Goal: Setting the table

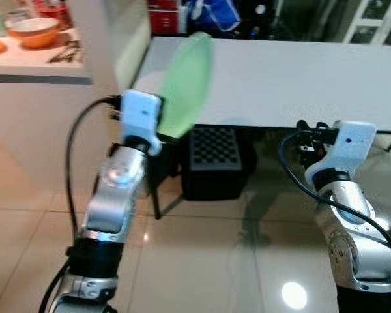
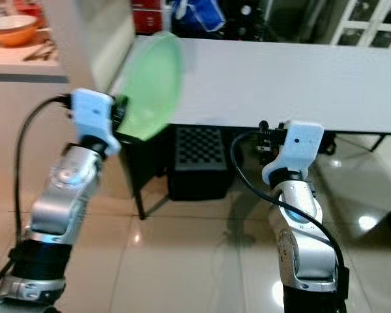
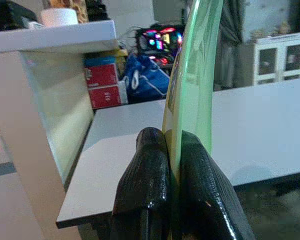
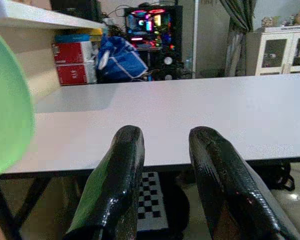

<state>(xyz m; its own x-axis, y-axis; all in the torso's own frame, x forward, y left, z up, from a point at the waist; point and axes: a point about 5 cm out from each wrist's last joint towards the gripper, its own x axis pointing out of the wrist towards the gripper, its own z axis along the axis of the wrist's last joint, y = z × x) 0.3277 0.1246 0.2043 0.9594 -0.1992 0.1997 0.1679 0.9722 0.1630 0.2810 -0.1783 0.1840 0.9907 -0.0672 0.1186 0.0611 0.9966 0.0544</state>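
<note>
A light green plate (image 1: 187, 85) stands on edge in the air over the near left corner of the white table (image 1: 293, 78). My left gripper (image 3: 172, 150) is shut on its lower rim, both black fingers (image 3: 145, 185) pressed against the plate (image 3: 192, 75). My right gripper (image 4: 165, 150) is open with nothing between its fingers, held level just before the table's front edge (image 4: 155, 165). The right arm's white wrist housing (image 1: 348, 147) sits before the table's near edge. The plate's rim (image 4: 7, 125) appears at one side of the right wrist view.
A white counter (image 1: 39, 65) at the left carries an orange bowl (image 1: 34, 31) and utensils. A black checkered crate (image 1: 214, 160) sits under the table on the glossy tiled floor. Red boxes (image 4: 70, 62), a blue bag (image 4: 120, 62) and a white cabinet (image 4: 285, 50) stand beyond the table.
</note>
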